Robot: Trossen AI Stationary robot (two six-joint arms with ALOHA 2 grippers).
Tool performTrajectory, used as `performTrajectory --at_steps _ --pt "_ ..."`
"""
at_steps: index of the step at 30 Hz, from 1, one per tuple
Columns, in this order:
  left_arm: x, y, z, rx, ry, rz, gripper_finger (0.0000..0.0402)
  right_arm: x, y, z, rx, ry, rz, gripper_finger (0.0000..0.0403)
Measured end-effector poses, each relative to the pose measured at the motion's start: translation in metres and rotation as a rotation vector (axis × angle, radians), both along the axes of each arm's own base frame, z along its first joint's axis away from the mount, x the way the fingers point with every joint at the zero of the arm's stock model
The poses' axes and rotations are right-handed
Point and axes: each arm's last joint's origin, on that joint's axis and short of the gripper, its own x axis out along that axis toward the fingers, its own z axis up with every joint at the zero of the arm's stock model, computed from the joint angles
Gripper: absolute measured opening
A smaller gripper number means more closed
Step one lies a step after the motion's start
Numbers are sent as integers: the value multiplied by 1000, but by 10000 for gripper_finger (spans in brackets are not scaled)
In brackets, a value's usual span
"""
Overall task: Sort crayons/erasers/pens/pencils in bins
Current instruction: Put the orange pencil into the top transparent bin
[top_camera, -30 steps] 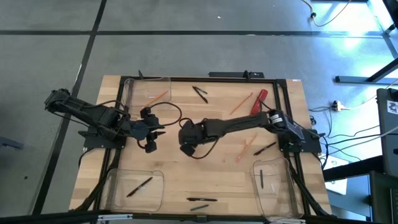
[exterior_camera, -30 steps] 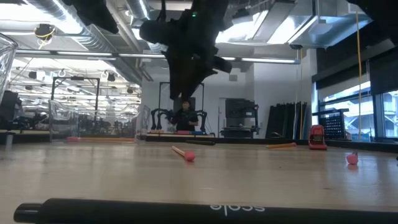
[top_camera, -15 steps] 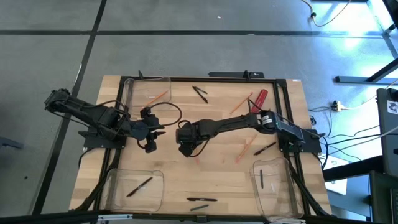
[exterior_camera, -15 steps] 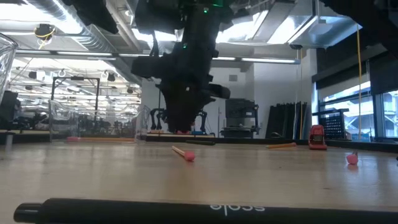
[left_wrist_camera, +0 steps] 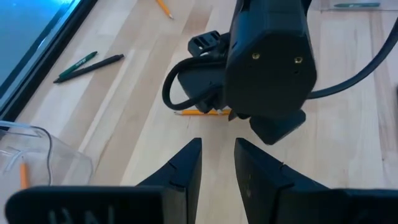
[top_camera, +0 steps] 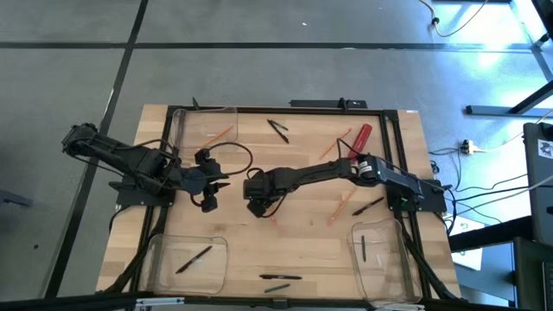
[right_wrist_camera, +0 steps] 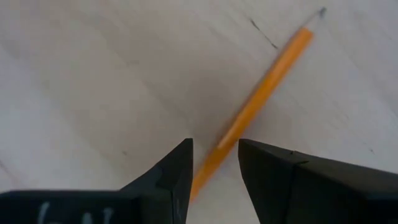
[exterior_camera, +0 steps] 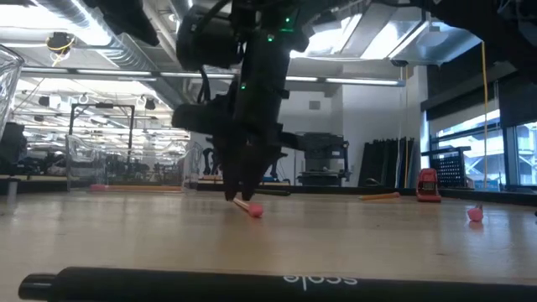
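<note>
Picking up a pencil (right_wrist_camera: 261, 93) lying mid-table. Right gripper (right_wrist_camera: 214, 165) down over it, fingers open and straddling the shaft, not yet closed. Next, probably: close on it, lift, carry to a bin (top_camera: 203, 130). Left gripper (left_wrist_camera: 217, 163) open, waiting just beside.

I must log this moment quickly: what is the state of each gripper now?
Left gripper: open, holding nothing, waiting at the table's left side.
Right gripper: open, fingers either side of a pencil lying mid-table, not gripping it.
</note>
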Motion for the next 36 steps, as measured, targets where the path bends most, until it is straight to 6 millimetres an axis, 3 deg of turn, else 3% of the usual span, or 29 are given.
performTrajectory --at_steps 23,36 --pt "-1 0 -1 4 11 0 88 3 0 -13 27 11 17 129" --pt "-1 0 -1 4 13 0 88 4 -3 -13 17 18 82 12"
